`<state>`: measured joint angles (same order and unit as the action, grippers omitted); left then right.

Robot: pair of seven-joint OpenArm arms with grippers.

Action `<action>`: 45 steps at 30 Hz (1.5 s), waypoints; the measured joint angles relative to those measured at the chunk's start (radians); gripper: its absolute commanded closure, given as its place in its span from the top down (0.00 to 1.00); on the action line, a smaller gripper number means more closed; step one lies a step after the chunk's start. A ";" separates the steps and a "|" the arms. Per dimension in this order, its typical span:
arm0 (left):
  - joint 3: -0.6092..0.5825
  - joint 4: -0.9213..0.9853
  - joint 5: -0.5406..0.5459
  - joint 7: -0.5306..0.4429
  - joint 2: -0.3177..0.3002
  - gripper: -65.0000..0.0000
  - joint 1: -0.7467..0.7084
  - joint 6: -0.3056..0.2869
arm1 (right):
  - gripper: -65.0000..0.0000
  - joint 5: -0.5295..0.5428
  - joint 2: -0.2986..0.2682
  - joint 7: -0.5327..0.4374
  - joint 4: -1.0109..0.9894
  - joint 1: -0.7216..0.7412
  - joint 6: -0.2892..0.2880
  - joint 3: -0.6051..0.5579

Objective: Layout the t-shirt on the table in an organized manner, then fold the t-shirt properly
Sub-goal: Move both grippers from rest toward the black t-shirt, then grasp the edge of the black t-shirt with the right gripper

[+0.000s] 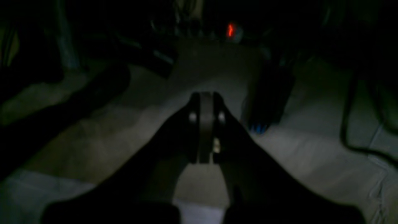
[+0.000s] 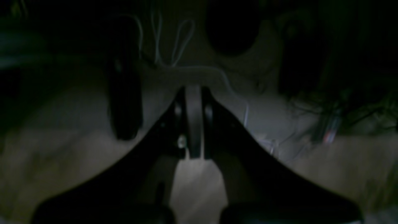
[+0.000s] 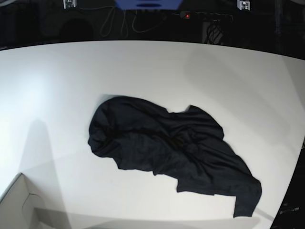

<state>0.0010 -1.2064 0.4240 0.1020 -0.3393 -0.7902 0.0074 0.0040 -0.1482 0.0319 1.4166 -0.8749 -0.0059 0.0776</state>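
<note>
T-shirt [image 3: 171, 150] lies crumpled on table [image 3: 143, 67]; left gripper [image 1: 205, 96] and right gripper [image 2: 193, 90] clenched, empty, seemingly far from it.

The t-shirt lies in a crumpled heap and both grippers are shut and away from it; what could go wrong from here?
1. The t-shirt is bunched with layers overlapping, so a pinch may catch several layers and drag the heap instead of spreading it.
2. Its lower corner lies near the edge of the table; a pull that way might slide it off.
3. The left gripper and right gripper are shut; they must open before grasping.
</note>
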 measured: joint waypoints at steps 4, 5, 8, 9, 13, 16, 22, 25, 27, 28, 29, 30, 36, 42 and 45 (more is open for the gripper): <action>-0.001 -0.224 0.076 0.004 -0.047 0.00 -0.088 -0.006 | 0.00 0.000 -0.003 0.116 0.227 -0.046 -0.002 0.074; 0.015 -0.281 0.089 0.014 -0.055 0.00 -0.114 -0.006 | 0.00 0.000 -0.002 0.151 0.286 -0.048 -0.004 0.097; 0.121 -0.417 0.121 0.000 -0.052 0.00 -0.180 -0.005 | 0.00 -0.001 -0.007 0.212 0.429 -0.040 0.000 0.148; 0.156 -0.451 0.119 0.010 -0.043 0.00 -0.192 0.007 | 0.00 0.000 -0.009 0.223 0.461 -0.035 0.002 0.152; 0.250 -0.561 0.121 0.004 0.031 0.00 -0.192 -0.014 | 0.00 0.003 0.003 0.236 0.575 0.013 -0.001 0.146; 0.306 -0.575 0.120 0.007 0.058 0.00 -0.184 -0.008 | 0.00 0.001 -0.005 0.246 0.596 0.069 -0.001 0.115; 0.315 -0.579 0.128 0.010 0.076 0.00 -0.159 -0.010 | 0.00 0.003 -0.005 0.357 0.600 0.225 -0.001 -0.041; 0.318 -0.580 0.127 0.008 0.073 0.00 -0.159 -0.010 | 0.05 0.002 -0.008 0.453 0.601 0.316 -0.001 -0.139; 0.318 -0.580 0.128 0.014 0.077 0.00 -0.159 -0.010 | 0.13 0.003 -0.009 0.497 0.602 0.375 -0.001 -0.195; 0.318 -0.580 0.128 0.014 0.076 0.00 -0.159 -0.010 | 0.17 0.001 -0.009 0.542 0.601 0.410 -0.002 -0.221; 0.319 -0.580 0.127 0.013 0.074 0.00 -0.159 -0.006 | 0.21 0.001 -0.009 0.577 0.601 0.444 -0.001 -0.248; 0.319 -0.580 0.128 0.014 0.073 0.00 -0.159 -0.006 | 0.24 0.003 -0.010 0.599 0.600 0.476 -0.002 -0.267; 0.319 -0.581 0.129 0.014 0.076 0.00 -0.156 -0.003 | 0.37 0.002 0.016 0.734 0.546 0.689 -0.001 -0.326; 0.319 -0.581 0.129 0.011 0.074 0.00 -0.133 -0.003 | 0.38 -0.003 0.012 0.742 0.335 0.803 -0.001 -0.324; 0.319 -0.580 0.129 0.014 0.077 0.00 -0.126 -0.003 | 0.38 0.005 0.013 0.733 0.266 0.816 0.000 -0.300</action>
<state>0.3199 -1.7866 0.5526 0.1165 -0.2623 -0.9157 0.0044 0.0086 -0.1352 0.7650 1.6821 -0.0586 -0.0063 -0.2222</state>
